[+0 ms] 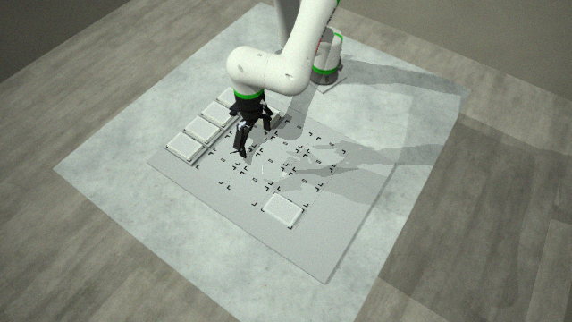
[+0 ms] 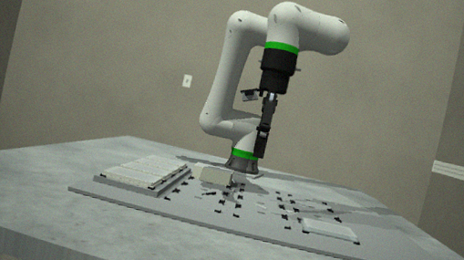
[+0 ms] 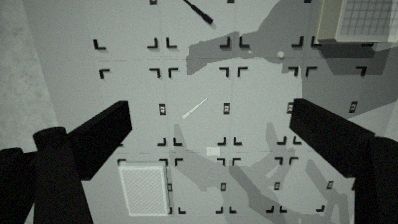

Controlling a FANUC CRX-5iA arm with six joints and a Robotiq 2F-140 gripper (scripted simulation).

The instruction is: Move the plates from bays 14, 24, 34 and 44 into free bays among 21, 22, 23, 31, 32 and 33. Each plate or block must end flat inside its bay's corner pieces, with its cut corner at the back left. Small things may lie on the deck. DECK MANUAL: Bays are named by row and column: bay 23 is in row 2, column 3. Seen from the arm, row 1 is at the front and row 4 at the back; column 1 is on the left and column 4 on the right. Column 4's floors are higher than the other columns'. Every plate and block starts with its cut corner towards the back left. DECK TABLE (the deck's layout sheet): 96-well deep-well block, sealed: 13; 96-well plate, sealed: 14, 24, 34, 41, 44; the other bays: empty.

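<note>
Four sealed white plates lie in a row on the raised column 4 strip: bay 44 (image 1: 185, 146), bay 34 (image 1: 202, 130), bay 24 (image 1: 217, 114) and bay 14 (image 1: 228, 96), partly behind the arm. They also show in the exterior view (image 2: 145, 170). My gripper (image 1: 253, 139) (image 2: 260, 150) is open and empty. It hangs well above the middle bays of the deck, apart from every plate. In the wrist view its two black fingers frame empty bays with black corner pieces.
A sealed plate sits in bay 41 (image 1: 282, 209) (image 3: 143, 188). The deep-well block stands in bay 13 (image 2: 216, 175) (image 3: 357, 20). Small things lie on the deck: a white tip (image 3: 194, 108), a black stick (image 3: 198, 12), a small white piece (image 3: 213, 150), a small ball (image 3: 280, 54).
</note>
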